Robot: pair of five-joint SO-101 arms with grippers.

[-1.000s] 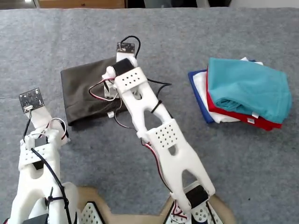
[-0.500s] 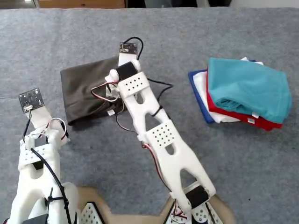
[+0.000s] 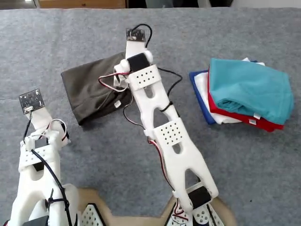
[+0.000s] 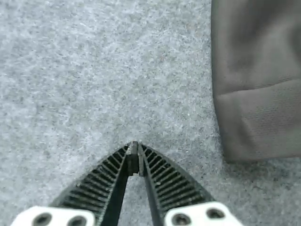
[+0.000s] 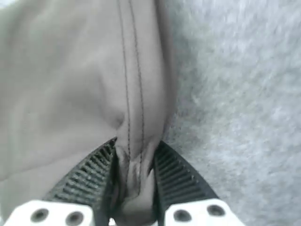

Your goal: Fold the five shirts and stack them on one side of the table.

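Dark shirt (image 3: 89, 92) seam pinched inside right gripper (image 5: 135, 146); left gripper (image 4: 134, 150) closed, near shirt.

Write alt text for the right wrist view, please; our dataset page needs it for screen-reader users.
The right gripper is closed on a stitched edge of a dark shirt, with the cloth bunched between its black ribbed fingers. The rest of the shirt spreads away from the gripper, and next to it is the grey, felt-like table.
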